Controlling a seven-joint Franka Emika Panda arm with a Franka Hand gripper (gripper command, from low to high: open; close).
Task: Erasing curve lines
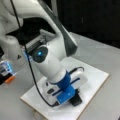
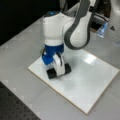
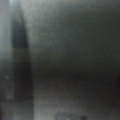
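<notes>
No curve lines visible on board; gripper clamped on eraser, apparently flat (wrist view useless). Keep it flush, pressure even.

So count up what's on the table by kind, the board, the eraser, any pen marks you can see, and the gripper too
White board: 1
Black eraser, resting on the board under the gripper: 1
Gripper: 1
Pen marks showing on the board: 0; none can be made out in either front view
Total: 3
</notes>
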